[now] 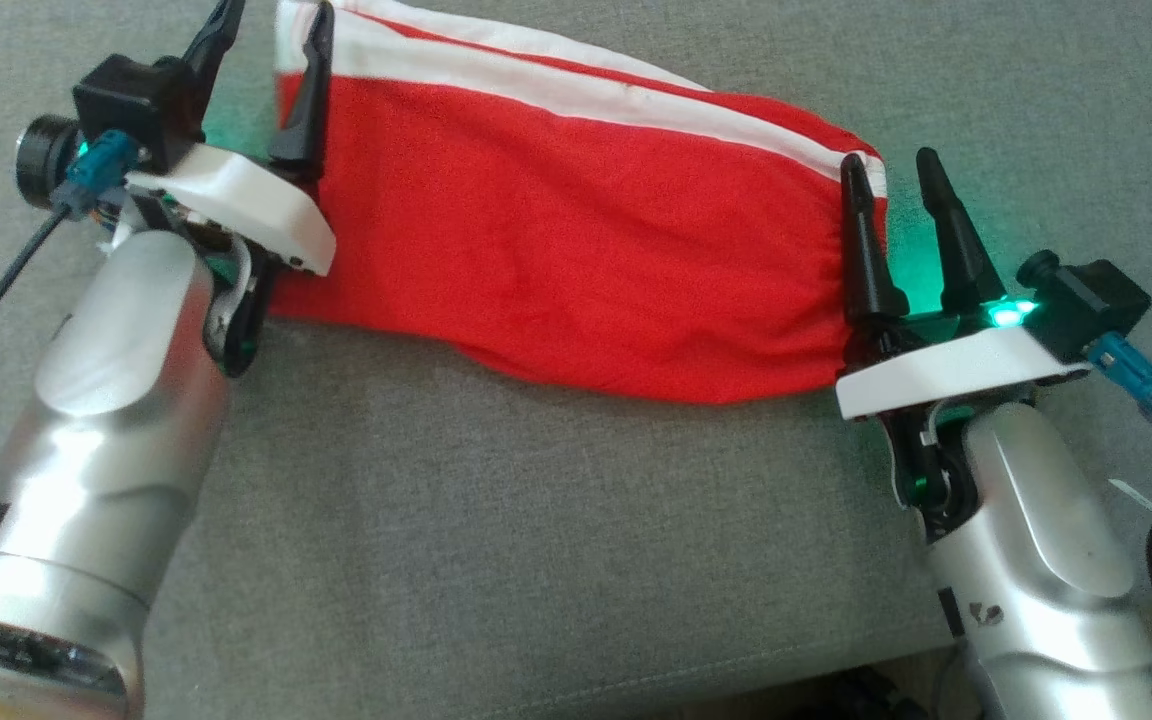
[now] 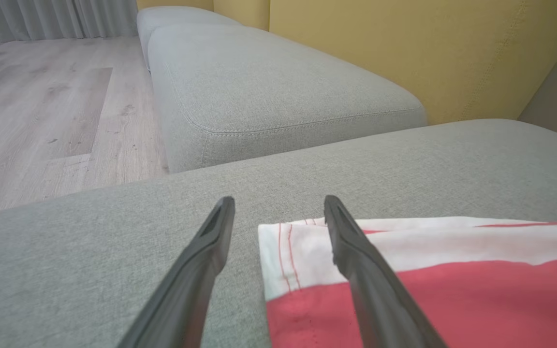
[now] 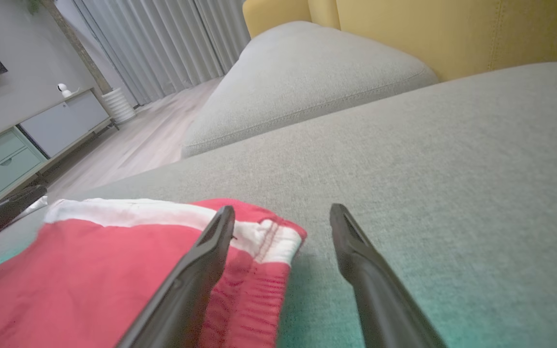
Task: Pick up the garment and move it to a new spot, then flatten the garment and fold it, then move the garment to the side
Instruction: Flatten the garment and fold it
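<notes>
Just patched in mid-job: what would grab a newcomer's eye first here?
The red garment with a white stripe, stretched out across the grey sofa cushion in the middle of the head view. An open hand stands at each end of it: the left hand at the white-hemmed end, the right hand at the gathered waistband end.

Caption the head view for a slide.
Red-and-white garment lies stretched across the grey sofa cushion, left fingers and right fingers open at its ends.
</notes>
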Tool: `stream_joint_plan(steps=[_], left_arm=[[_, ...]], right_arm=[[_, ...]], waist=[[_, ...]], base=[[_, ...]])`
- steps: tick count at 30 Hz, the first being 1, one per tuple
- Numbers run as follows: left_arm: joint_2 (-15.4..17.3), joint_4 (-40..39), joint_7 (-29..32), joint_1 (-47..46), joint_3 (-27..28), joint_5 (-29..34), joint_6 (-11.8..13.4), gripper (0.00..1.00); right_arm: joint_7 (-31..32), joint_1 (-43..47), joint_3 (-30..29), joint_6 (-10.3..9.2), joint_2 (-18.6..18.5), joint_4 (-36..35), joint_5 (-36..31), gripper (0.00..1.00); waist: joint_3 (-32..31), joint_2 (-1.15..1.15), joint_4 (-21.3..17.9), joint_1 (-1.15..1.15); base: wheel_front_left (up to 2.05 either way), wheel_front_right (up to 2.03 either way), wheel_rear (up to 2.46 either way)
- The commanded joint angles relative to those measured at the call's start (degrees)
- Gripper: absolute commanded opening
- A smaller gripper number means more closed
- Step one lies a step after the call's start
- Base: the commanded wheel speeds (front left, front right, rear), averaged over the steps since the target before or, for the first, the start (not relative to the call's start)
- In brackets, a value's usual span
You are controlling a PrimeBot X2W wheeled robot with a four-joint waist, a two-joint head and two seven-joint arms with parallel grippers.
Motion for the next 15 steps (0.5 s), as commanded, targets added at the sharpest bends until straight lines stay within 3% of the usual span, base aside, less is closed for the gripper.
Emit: stream_joint_plan(steps=[1, 15], left_arm=[[0.97, -0.81, -1.30, -2.07, 1.72, 0.20, 0.35, 1.00], [-1.73, -0.65, -3.31, 8.01, 0.30, -2.53, -0.60, 1.00]], right_arm=[[-0.61, 0.37, 1.13, 0.21, -0.15, -2.51, -0.23, 1.00], [-0.63, 9.11, -4.06, 0.21, -0.15, -10.38, -4.01, 1.00]], waist=[[-0.55, 0.00, 0.36, 0.00], [-9.23, 0.00, 2.82, 0.00]], base=[[0.00, 0.00, 0.00], [0.00, 0.00, 0.00]])
